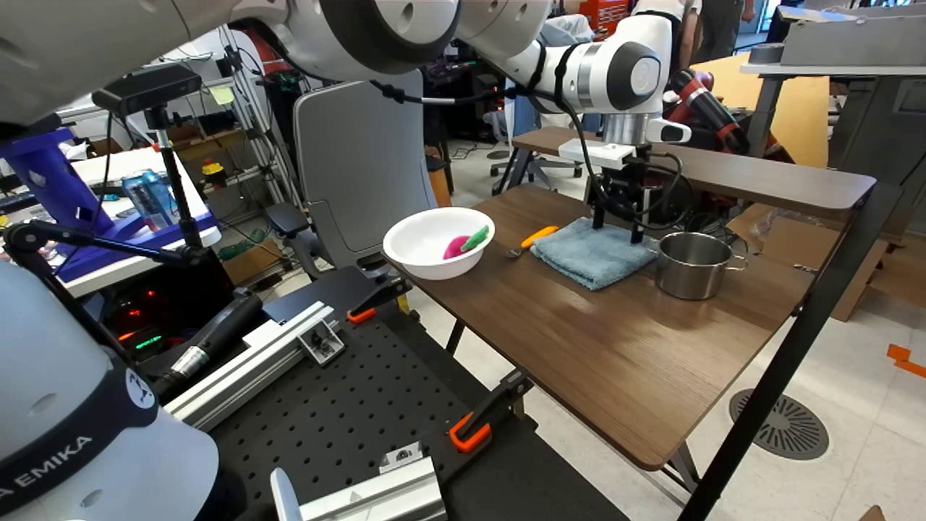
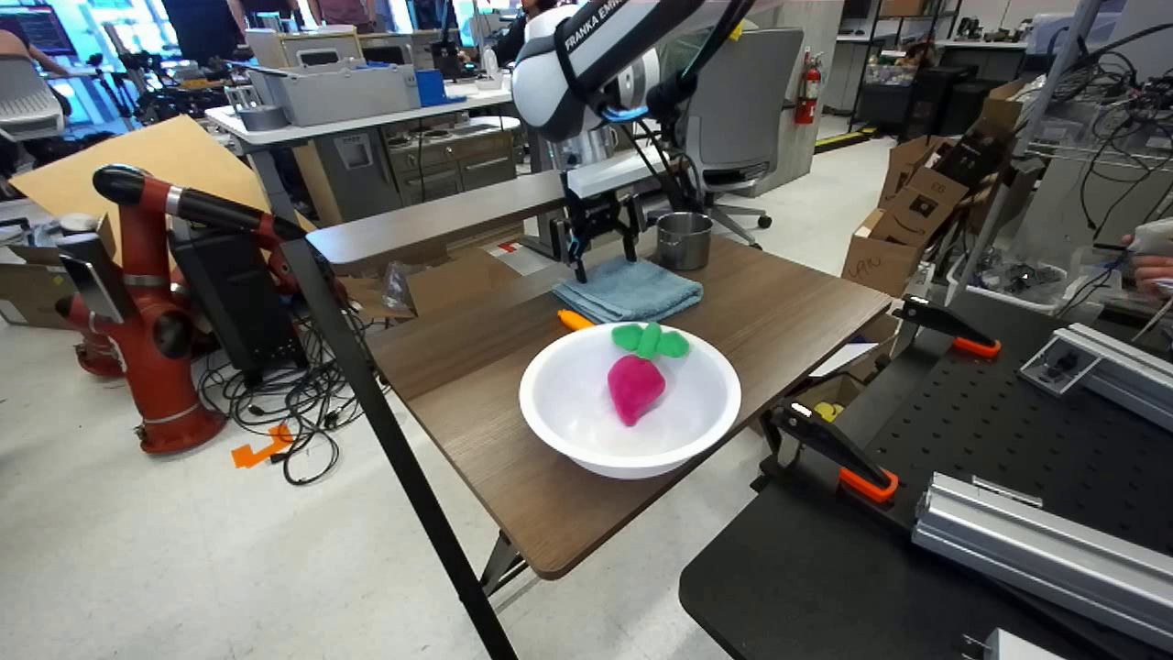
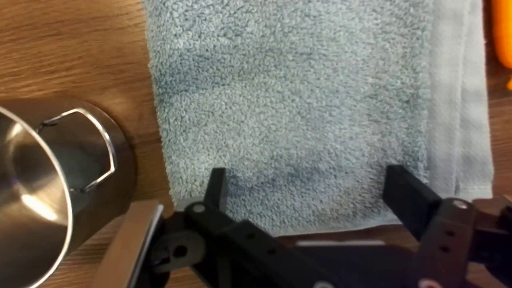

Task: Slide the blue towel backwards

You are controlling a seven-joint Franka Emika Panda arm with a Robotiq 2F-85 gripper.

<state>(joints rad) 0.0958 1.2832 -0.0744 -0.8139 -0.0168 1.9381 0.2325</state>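
The blue towel [image 1: 587, 262] lies folded and flat on the brown table, between the steel pot and an orange-handled tool. It also shows in an exterior view [image 2: 637, 295] and fills much of the wrist view [image 3: 288, 100]. My gripper [image 3: 307, 172] points down over one edge part of the towel, its two black fingers spread wide apart with nothing between them but the towel's surface below. The gripper shows in both exterior views [image 1: 617, 230] [image 2: 606, 264]. The fingertips are at or just above the cloth; I cannot tell whether they press on it.
The steel pot [image 1: 692, 266] stands close beside the towel, near one finger in the wrist view [image 3: 84, 148]. The orange-handled tool [image 1: 540, 236] lies at the towel's opposite side. A white bowl [image 2: 632, 449] holds a pink and green plush. A raised shelf [image 1: 781, 184] runs behind the gripper.
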